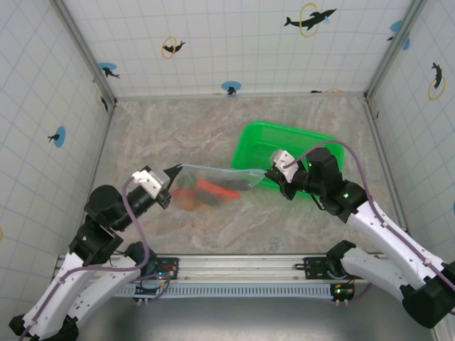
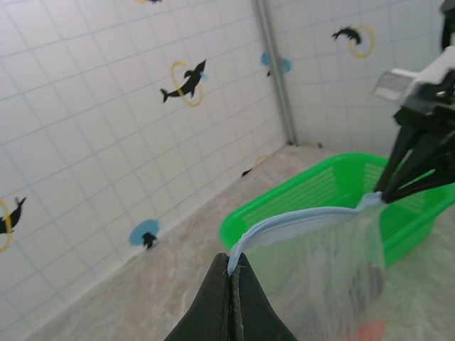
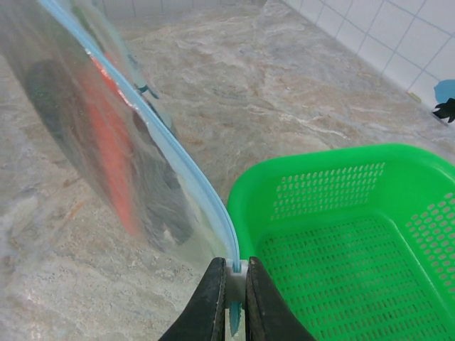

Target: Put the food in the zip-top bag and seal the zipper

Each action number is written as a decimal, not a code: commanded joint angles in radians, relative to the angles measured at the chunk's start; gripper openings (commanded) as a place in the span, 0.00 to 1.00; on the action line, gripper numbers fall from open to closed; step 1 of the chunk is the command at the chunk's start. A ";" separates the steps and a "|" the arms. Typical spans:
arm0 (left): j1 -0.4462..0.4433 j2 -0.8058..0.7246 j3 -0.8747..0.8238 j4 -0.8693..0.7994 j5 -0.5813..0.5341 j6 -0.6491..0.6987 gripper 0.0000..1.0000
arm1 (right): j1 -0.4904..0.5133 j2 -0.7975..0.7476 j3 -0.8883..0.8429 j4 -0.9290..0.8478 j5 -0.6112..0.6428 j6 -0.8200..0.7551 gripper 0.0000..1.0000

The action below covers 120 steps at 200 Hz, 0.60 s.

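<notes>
while aloft, zipper (image 1: 220,168) lengthwise left-right, ends pinched in left fingers (image 2: 217,305) and right fingers (image 3: 206,305)

Both arms reach inward, forearms angled toward each other, wrists raised. Left gripper (image 1: 173,173): fingers (image 2: 213,305) pressed flat together, pinching one end of the zipper (image 2: 306,219). Right gripper (image 1: 271,172): fingers nearly closed, clamping the opposite end.

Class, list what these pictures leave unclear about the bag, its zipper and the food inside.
Zipper, left wrist view: seen nearly edge-on; sealed or gaping, cannot tell.
Food, right wrist view: blurred through the zip-top bag's plastic; pieces cannot be counted.
Food, top view: too small, overlapping.
Bottom of the zip-top bag, left wrist view: cut off by the lower edge.
</notes>
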 commanded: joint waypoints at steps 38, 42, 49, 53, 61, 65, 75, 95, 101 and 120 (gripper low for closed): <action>0.005 0.052 -0.064 0.026 -0.201 -0.255 0.00 | 0.011 0.019 0.056 -0.061 0.023 0.011 0.05; 0.006 0.070 -0.065 0.029 -0.251 -0.276 0.00 | 0.011 0.029 0.055 -0.055 0.025 0.013 0.05; 0.006 0.102 -0.072 0.041 -0.326 -0.303 0.00 | 0.014 0.047 0.056 -0.043 0.028 0.018 0.05; 0.006 0.120 -0.080 0.051 -0.358 -0.311 0.00 | 0.016 0.052 0.056 -0.039 0.031 0.020 0.05; 0.006 0.156 -0.099 0.076 -0.393 -0.316 0.00 | 0.021 0.070 0.055 -0.020 0.041 0.027 0.07; 0.006 0.178 -0.108 0.087 -0.408 -0.318 0.00 | 0.023 0.078 0.053 -0.009 0.049 0.029 0.10; 0.006 0.229 -0.123 0.123 -0.464 -0.335 0.00 | 0.030 0.091 0.050 0.023 0.073 0.043 0.23; 0.010 0.306 -0.170 0.231 -0.590 -0.370 0.00 | 0.038 0.090 0.042 0.085 0.117 0.061 0.44; 0.019 0.322 -0.185 0.263 -0.609 -0.375 0.00 | 0.038 0.084 0.040 0.104 0.127 0.067 0.47; 0.082 0.355 -0.222 0.349 -0.617 -0.405 0.00 | 0.037 0.062 0.028 0.149 0.157 0.084 0.55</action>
